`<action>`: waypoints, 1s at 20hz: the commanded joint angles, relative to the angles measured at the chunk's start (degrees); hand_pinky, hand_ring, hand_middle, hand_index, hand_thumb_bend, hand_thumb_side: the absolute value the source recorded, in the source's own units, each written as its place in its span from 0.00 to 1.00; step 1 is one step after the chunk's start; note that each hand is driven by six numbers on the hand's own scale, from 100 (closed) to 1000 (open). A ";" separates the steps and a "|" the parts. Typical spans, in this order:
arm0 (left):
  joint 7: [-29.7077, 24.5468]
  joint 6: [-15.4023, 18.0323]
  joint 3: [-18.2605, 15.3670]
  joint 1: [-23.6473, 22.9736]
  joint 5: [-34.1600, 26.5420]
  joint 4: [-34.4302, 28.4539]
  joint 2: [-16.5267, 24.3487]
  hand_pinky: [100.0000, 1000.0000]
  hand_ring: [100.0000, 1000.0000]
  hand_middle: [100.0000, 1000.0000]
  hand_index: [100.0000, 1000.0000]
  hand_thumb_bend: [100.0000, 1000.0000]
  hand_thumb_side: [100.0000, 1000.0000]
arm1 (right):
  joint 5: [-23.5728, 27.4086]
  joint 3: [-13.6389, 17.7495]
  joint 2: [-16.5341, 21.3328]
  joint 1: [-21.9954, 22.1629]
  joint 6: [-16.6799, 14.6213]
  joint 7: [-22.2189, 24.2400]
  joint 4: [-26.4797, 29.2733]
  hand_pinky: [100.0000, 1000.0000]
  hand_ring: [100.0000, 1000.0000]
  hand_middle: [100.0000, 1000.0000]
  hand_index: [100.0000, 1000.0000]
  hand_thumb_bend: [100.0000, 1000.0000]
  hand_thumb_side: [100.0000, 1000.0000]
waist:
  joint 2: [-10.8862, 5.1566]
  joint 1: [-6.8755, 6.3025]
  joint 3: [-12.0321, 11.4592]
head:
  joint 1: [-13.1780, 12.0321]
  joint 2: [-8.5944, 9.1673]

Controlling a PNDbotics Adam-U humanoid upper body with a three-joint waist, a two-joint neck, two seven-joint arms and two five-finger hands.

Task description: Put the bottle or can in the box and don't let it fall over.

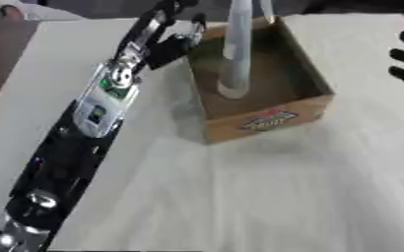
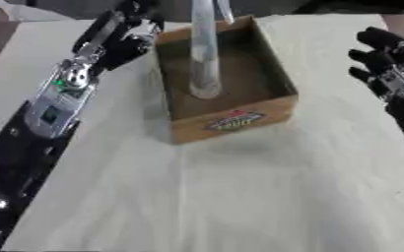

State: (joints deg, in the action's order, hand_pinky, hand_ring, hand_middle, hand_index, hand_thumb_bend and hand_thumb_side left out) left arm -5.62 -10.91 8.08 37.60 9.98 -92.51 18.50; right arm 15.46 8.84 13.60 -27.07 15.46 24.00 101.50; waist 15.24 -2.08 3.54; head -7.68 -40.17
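A tall clear bottle (image 1: 236, 49) stands upright inside an open cardboard box (image 1: 270, 118) with a red and blue logo on its front wall; the bottle's top runs out of view. My left arm reaches from the lower left, and my left hand (image 1: 169, 43) hovers just outside the box's far left corner. Its fingers are spread, apart from the bottle, and hold nothing. At the right edge my right hand (image 2: 387, 61) hangs open, fingers spread, well clear of the box.
The box sits on a table under a white cloth (image 1: 266, 197). The table's left edge (image 1: 12, 74) runs along a brown floor strip. Bare cloth lies in front of the box and to its right.
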 commanded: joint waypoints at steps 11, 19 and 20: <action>5.99 5.44 -7.98 -19.89 -17.77 -22.03 7.97 1.00 1.00 1.00 0.93 0.00 0.64 | 0.29 1.44 3.48 0.93 -0.45 -1.53 0.90 1.00 1.00 1.00 0.93 0.21 0.28 | -2.51 -0.31 -2.49 | 2.83 -0.93; 16.20 11.21 -11.19 -26.37 -25.78 -22.08 7.86 1.00 1.00 1.00 0.94 0.00 0.64 | 0.17 1.75 3.63 1.12 -0.72 -1.90 0.79 1.00 1.00 1.00 0.93 0.21 0.27 | -2.47 -0.08 -3.15 | 3.25 -0.84; 16.78 11.70 -11.44 -27.04 -26.36 -22.08 7.74 1.00 1.00 1.00 0.94 0.00 0.64 | 0.16 1.80 3.64 1.15 -0.74 -1.95 0.78 1.00 1.00 1.00 0.93 0.22 0.27 | -2.46 -0.04 -3.22 | 3.29 -0.87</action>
